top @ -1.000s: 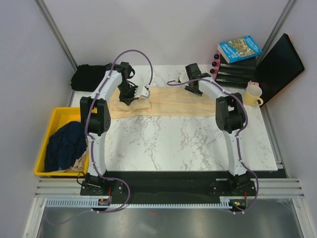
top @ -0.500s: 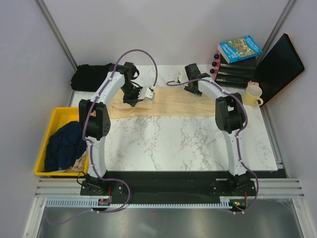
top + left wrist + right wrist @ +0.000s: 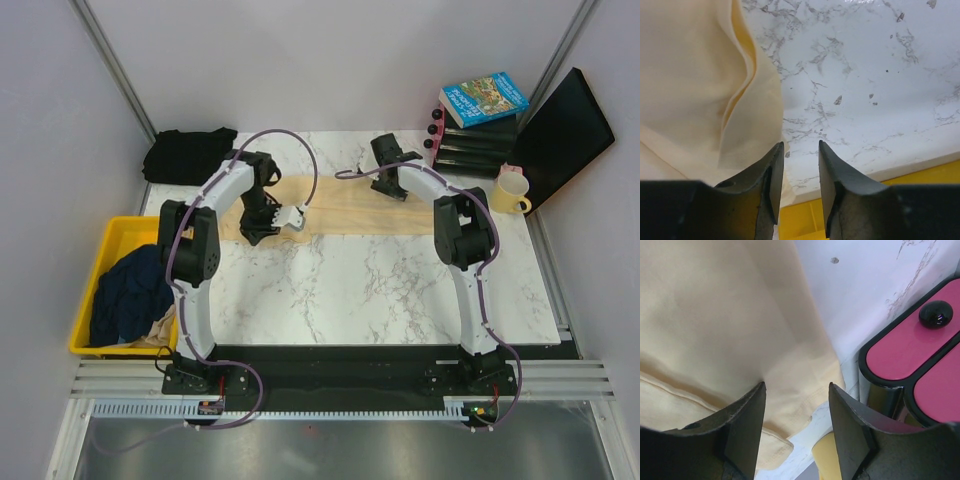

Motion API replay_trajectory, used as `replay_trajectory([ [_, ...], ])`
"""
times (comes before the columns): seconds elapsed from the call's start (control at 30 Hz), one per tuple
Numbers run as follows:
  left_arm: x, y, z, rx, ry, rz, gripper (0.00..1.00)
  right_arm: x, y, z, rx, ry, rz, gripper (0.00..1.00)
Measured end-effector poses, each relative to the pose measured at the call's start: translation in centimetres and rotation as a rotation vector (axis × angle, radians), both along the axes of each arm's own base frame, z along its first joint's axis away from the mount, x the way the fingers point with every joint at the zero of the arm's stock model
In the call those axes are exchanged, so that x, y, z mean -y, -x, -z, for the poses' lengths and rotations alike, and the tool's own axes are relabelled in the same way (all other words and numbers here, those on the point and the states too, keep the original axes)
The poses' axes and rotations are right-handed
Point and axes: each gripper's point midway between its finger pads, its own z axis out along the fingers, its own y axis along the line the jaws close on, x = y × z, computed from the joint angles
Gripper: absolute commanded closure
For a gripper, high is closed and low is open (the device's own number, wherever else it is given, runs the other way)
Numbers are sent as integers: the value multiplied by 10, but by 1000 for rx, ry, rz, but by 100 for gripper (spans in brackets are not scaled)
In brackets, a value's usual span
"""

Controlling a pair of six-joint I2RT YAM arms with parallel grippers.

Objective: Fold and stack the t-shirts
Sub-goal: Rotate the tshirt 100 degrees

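Right pincer (image 3: 796,390) spread wide, dark fingers at the bottom edge, nothing gripped. Beyond it and off to its left, cream-yellow t-shirt (image 3: 715,315), lying smooth, stitched hem close by the left finger. Beyond to its right, white marbled desk (image 3: 860,285). Farther right, black-rimmed cases with pink tops (image 3: 905,350), glossy black knob (image 3: 936,314) on one
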Motion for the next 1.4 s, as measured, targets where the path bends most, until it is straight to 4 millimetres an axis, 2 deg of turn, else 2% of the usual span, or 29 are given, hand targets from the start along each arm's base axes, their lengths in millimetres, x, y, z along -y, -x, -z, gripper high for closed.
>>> replay_trajectory([
  [0.2, -3, -11, -15, 52, -4, -5, 59, 1, 2, -5, 5, -2, 4, 38],
  [0.3, -6, -39, -33, 149, -1, -55, 60, 0, 2, -7, 11, -6, 6, 47],
  [0.33, -9, -50, -38, 187, -6, -78, 62, -1, 2, -8, 13, -8, 7, 63],
  [0.37, -13, -64, -43, 231, -12, -106, 72, -2, 2, -8, 13, -7, 6, 75],
  [0.4, -18, -79, -46, 275, -19, -134, 83, -2, 2, -8, 13, -8, 5, 93],
  [0.43, -23, -89, -45, 300, -24, -159, 93, -3, 2, -8, 13, -9, 5, 99],
  [0.47, -30, -99, -42, 327, -38, -186, 98, -5, 2, -8, 15, -15, 10, 100],
  [0.57, -50, -115, -24, 349, -94, -238, 98, -8, 1, -11, 25, -21, 8, 100],
  [0.63, -63, -124, -4, 345, -134, -265, 98, -10, -3, -16, 38, -26, 7, 100],
  [0.73, -78, -137, 23, 350, -185, -289, 98, -12, -7, -22, 58, -33, 6, 100],
  [0.83, -89, -152, 38, 384, -230, -302, 98, -14, -8, -24, 65, -36, 3, 100],
  [1.03, -98, -191, 36, 521, -277, -328, 98, -12, -8, -18, 57, -31, 1, 100],
  [1.1, -99, -195, 36, 539, -286, -332, 98, -10, -5, -11, 42, -25, -1, 100],
  [1.23, -104, -201, 35, 569, -310, -339, 98, 9, 7, 21, -33, 8, 13, 100],
  [1.4, -110, -208, 37, 601, -347, -340, 98, 28, 2, 24, -13, 36, 37, 100],
])
